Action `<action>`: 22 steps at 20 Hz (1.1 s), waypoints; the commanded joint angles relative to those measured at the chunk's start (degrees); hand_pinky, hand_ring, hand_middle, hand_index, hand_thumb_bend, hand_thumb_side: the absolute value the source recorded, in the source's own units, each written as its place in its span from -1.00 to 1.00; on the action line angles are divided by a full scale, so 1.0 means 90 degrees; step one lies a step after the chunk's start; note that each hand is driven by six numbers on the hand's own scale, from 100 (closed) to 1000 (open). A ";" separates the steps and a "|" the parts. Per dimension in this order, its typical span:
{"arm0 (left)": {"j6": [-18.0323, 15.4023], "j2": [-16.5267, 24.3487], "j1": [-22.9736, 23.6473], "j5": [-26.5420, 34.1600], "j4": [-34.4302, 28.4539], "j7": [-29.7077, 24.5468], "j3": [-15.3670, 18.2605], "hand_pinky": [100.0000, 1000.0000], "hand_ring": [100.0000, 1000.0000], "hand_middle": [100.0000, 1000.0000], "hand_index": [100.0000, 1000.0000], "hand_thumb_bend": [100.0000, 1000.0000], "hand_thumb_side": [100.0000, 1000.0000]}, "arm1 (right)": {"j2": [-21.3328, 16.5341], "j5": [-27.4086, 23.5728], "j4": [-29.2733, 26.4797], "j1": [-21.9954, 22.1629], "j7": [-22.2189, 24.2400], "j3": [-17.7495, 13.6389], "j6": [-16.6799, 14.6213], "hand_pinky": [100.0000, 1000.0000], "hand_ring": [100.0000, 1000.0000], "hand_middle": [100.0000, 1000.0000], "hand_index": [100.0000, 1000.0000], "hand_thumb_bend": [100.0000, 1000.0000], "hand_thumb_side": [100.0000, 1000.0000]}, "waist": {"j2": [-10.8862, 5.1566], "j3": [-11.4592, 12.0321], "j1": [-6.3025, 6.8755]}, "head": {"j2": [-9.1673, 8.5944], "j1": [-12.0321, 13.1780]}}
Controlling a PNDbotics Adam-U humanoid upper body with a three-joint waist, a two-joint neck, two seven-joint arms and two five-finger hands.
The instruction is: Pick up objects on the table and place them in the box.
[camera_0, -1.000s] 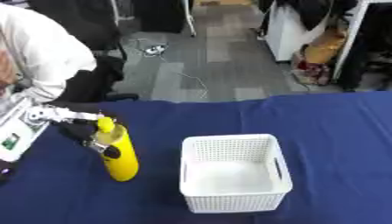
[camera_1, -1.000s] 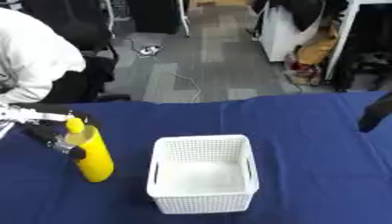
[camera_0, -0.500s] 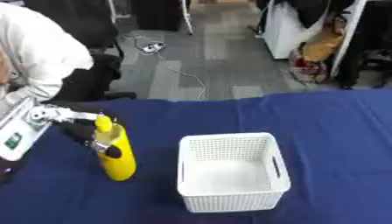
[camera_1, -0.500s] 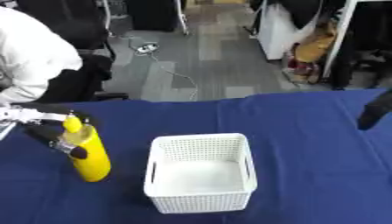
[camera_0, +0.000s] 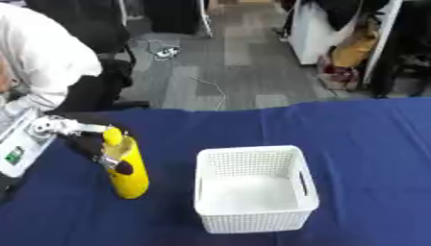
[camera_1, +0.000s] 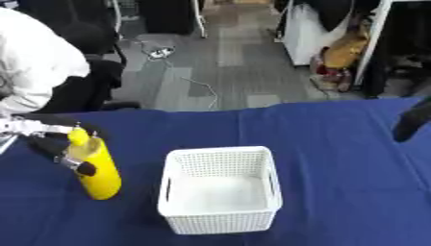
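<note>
The left hand [camera_0: 99,150] is at a yellow bottle [camera_0: 126,169] that is standing on the blue table [camera_0: 353,129], well to the left of the white basket [camera_0: 252,189]. Its dark fingers are open around the upper part of the bottle, just under the rounded cap, with the silver wrist reaching in from the left edge.

Compared with a second ago, very little is changing: the bottle is standing in the same spot beside the basket, the hand is staying open at the same height on it, and the basket is not shifting. The small slide of the whole scene looks like the head moving rather than anything on the table. For the task that suggests the hand is in place but the grasp is not yet made (the bottle's base still seems to be resting on the cloth), so the carry over the basket's left wall is all still to come.

The bottle's long axis is running almost vertically, cap up, leaning slightly so the top is tipping toward the left and away from the basket. The basket is sitting empty with its opening facing up.

The right hand [camera_1: 411,120] is showing only as a dark shape at the right edge of the right eye view, well apart from everything; how its fingers are set cannot be told.
</note>
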 commanded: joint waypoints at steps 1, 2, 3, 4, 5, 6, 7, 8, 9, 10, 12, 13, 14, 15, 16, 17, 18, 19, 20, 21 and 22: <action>-0.0472 0.0139 -0.0128 -0.0045 -0.0020 -0.0459 0.0033 0.54 0.81 1.00 1.00 0.61 0.56 | -0.0060 -0.0030 -0.0099 -0.0103 0.0026 -0.0031 0.0001 -0.26 -0.29 -0.15 0.19 -0.59 0.80 | -0.0092 -0.0009 0.0005 | -0.0083 0.0012; -0.0470 0.0135 -0.0124 -0.0053 -0.0013 -0.0459 0.0039 0.54 0.81 1.00 1.00 0.61 0.56 | -0.0059 -0.0030 -0.0099 -0.0104 0.0027 -0.0031 0.0002 -0.26 -0.29 -0.15 0.19 -0.59 0.80 | -0.0091 -0.0010 0.0004 | -0.0084 0.0012; -0.0468 0.0132 -0.0120 -0.0060 -0.0006 -0.0459 0.0043 0.54 0.81 1.00 1.00 0.60 0.56 | -0.0058 -0.0030 -0.0099 -0.0105 0.0027 -0.0031 0.0002 -0.26 -0.29 -0.15 0.19 -0.59 0.80 | -0.0089 -0.0010 0.0004 | -0.0086 0.0013; -0.0466 0.0128 -0.0116 -0.0069 0.0002 -0.0459 0.0048 0.54 0.81 1.00 1.00 0.60 0.55 | -0.0056 -0.0030 -0.0099 -0.0107 0.0028 -0.0030 0.0002 -0.26 -0.29 -0.15 0.19 -0.59 0.80 | -0.0086 -0.0011 0.0003 | -0.0087 0.0013; -0.0464 0.0123 -0.0113 -0.0077 0.0008 -0.0459 0.0054 0.54 0.81 1.00 1.00 0.58 0.56 | -0.0055 -0.0029 -0.0099 -0.0108 0.0028 -0.0031 0.0002 -0.26 -0.29 -0.15 0.19 -0.59 0.81 | -0.0085 -0.0012 0.0002 | -0.0087 0.0014; -0.0463 0.0118 -0.0111 -0.0082 0.0014 -0.0459 0.0061 0.54 0.81 1.00 1.00 0.58 0.55 | -0.0054 -0.0029 -0.0099 -0.0109 0.0028 -0.0031 0.0002 -0.26 -0.29 -0.15 0.19 -0.59 0.80 | -0.0083 -0.0012 0.0000 | -0.0088 0.0016; -0.0463 0.0114 -0.0109 -0.0086 0.0018 -0.0459 0.0066 0.54 0.81 1.00 1.00 0.57 0.55 | -0.0052 -0.0030 -0.0099 -0.0110 0.0029 -0.0031 0.0002 -0.26 -0.29 -0.15 0.19 -0.59 0.80 | -0.0082 -0.0012 -0.0001 | -0.0090 0.0018; -0.0462 0.0111 -0.0107 -0.0091 0.0022 -0.0459 0.0073 0.54 0.80 1.00 1.00 0.56 0.55 | -0.0051 -0.0030 -0.0099 -0.0110 0.0028 -0.0031 0.0001 -0.26 -0.29 -0.15 0.19 -0.59 0.80 | -0.0080 -0.0012 -0.0003 | -0.0094 0.0018; -0.0462 0.0109 -0.0105 -0.0094 0.0025 -0.0459 0.0077 0.54 0.80 1.00 1.00 0.56 0.55 | -0.0050 -0.0030 -0.0099 -0.0111 0.0028 -0.0031 0.0001 -0.26 -0.29 -0.15 0.19 -0.59 0.80 | -0.0079 -0.0012 -0.0004 | -0.0095 0.0019; -0.0461 0.0107 -0.0104 -0.0097 0.0028 -0.0459 0.0083 0.54 0.80 1.00 1.00 0.55 0.54 | -0.0049 -0.0030 -0.0099 -0.0111 0.0029 -0.0031 0.0001 -0.26 -0.29 -0.15 0.19 -0.59 0.80 | -0.0078 -0.0012 -0.0005 | -0.0096 0.0019; -0.0454 0.0101 -0.0093 -0.0099 0.0039 -0.0459 0.0100 0.53 0.80 1.00 1.00 0.51 0.53 | -0.0049 -0.0030 -0.0099 -0.0112 0.0030 -0.0031 0.0001 -0.26 -0.29 -0.15 0.19 -0.59 0.80 | -0.0075 -0.0011 -0.0006 | -0.0096 0.0022; -0.0450 0.0098 -0.0086 -0.0100 0.0045 -0.0459 0.0108 0.53 0.80 1.00 1.00 0.50 0.52 | -0.0048 -0.0031 -0.0099 -0.0113 0.0030 -0.0031 0.0001 -0.26 -0.29 -0.15 0.19 -0.59 0.80 | -0.0074 -0.0011 -0.0007 | -0.0097 0.0022; -0.0445 0.0095 -0.0079 -0.0102 0.0050 -0.0459 0.0115 0.53 0.80 1.00 1.00 0.49 0.52 | -0.0047 -0.0031 -0.0099 -0.0113 0.0030 -0.0032 0.0001 -0.26 -0.29 -0.15 0.19 -0.59 0.80 | -0.0073 -0.0011 -0.0008 | -0.0100 0.0021; -0.0440 0.0093 -0.0075 -0.0101 0.0054 -0.0459 0.0122 0.53 0.79 1.00 1.00 0.47 0.51 | -0.0047 -0.0031 -0.0099 -0.0115 0.0030 -0.0032 0.0000 -0.26 -0.29 -0.15 0.19 -0.59 0.81 | -0.0071 -0.0011 -0.0009 | -0.0101 0.0021; -0.0432 0.0088 -0.0071 -0.0094 0.0060 -0.0459 0.0133 0.52 0.79 1.00 1.00 0.45 0.50 | -0.0046 -0.0031 -0.0099 -0.0115 0.0031 -0.0031 0.0000 -0.26 -0.29 -0.15 0.19 -0.59 0.80 | -0.0070 -0.0011 -0.0010 | -0.0098 0.0023; -0.0425 0.0085 -0.0069 -0.0087 0.0063 -0.0459 0.0139 0.52 0.79 1.00 1.00 0.44 0.50 | -0.0046 -0.0031 -0.0099 -0.0116 0.0032 -0.0031 0.0000 -0.26 -0.29 -0.15 0.19 -0.59 0.80 | -0.0069 -0.0011 -0.0011 | -0.0098 0.0024; -0.0418 0.0081 -0.0068 -0.0081 0.0067 -0.0459 0.0148 0.52 0.78 0.99 1.00 0.42 0.48 | -0.0045 -0.0032 -0.0099 -0.0116 0.0032 -0.0032 0.0001 -0.26 -0.29 -0.15 0.19 -0.59 0.80 | -0.0069 -0.0011 -0.0012 | -0.0100 0.0025; -0.0410 0.0079 -0.0067 -0.0077 0.0071 -0.0459 0.0155 0.51 0.77 0.97 0.98 0.41 0.47 | -0.0044 -0.0032 -0.0099 -0.0116 0.0032 -0.0033 0.0001 -0.26 -0.29 -0.15 0.19 -0.59 0.80 | -0.0068 -0.0011 -0.0013 | -0.0101 0.0025; -0.0402 0.0076 -0.0065 -0.0075 0.0076 -0.0459 0.0163 0.51 0.75 0.96 0.98 0.38 0.46 | -0.0044 -0.0032 -0.0099 -0.0117 0.0033 -0.0033 0.0001 -0.26 -0.29 -0.15 0.19 -0.59 0.80 | -0.0068 -0.0011 -0.0014 | -0.0101 0.0025; -0.0394 0.0073 -0.0063 -0.0072 0.0081 -0.0459 0.0171 0.49 0.74 0.94 0.98 0.36 0.44 | -0.0043 -0.0032 -0.0099 -0.0117 0.0033 -0.0033 0.0000 -0.26 -0.29 -0.15 0.19 -0.59 0.80 | -0.0068 -0.0011 -0.0014 | -0.0101 0.0026; -0.0386 0.0069 -0.0058 -0.0068 0.0087 -0.0459 0.0178 0.48 0.73 0.93 0.97 0.35 0.43 | -0.0042 -0.0032 -0.0099 -0.0118 0.0033 -0.0034 0.0000 -0.26 -0.29 -0.15 0.19 -0.59 0.80 | -0.0068 -0.0012 -0.0015 | -0.0100 0.0025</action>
